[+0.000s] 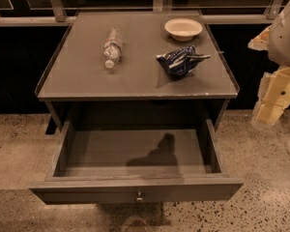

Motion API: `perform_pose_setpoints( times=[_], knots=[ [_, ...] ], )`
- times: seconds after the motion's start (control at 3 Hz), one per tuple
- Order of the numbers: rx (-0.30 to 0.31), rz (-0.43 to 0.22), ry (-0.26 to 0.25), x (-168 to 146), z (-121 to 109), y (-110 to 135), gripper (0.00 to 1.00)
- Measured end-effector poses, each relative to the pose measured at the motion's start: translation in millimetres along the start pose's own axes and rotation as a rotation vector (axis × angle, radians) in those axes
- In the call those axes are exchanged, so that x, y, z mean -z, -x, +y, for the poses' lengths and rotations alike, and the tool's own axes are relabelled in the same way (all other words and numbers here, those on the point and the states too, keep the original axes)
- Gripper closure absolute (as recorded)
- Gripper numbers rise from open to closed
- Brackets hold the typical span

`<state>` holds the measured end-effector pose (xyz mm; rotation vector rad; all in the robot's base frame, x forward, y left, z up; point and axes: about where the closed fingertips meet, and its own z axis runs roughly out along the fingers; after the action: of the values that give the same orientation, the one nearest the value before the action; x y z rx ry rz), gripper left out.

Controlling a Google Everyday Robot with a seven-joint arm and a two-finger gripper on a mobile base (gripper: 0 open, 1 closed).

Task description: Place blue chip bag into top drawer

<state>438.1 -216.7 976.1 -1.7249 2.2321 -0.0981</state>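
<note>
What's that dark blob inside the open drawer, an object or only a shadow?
Camera view: only a shadow on the floor of the top drawer; the blue chip bag casts another on the tabletop; the end effector hangs at the right edge.

The hand point(270, 111), cream matt plastic, hangs beside the worktop point(87, 79). Nearest it the blue chip bag point(180, 61) is crinkled glossy foil; farther off lies a clear plastic bottle point(112, 48). Worktop and top drawer point(87, 191) look smooth, matt grey-brown; the drawer's knob point(139, 195) is shiny metal.
</note>
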Motion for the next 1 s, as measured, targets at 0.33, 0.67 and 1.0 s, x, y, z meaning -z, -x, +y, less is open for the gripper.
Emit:
perform_pose_setpoints(
  times=[0.33, 0.67, 1.0],
  knots=[
    [0.000, 0.000, 0.000, 0, 0, 0, 0.00],
    [0.007, -0.026, -0.012, -3, -7, 2, 0.00],
    [0.036, -0.133, -0.002, -27, -40, 16, 0.00]
  ],
)
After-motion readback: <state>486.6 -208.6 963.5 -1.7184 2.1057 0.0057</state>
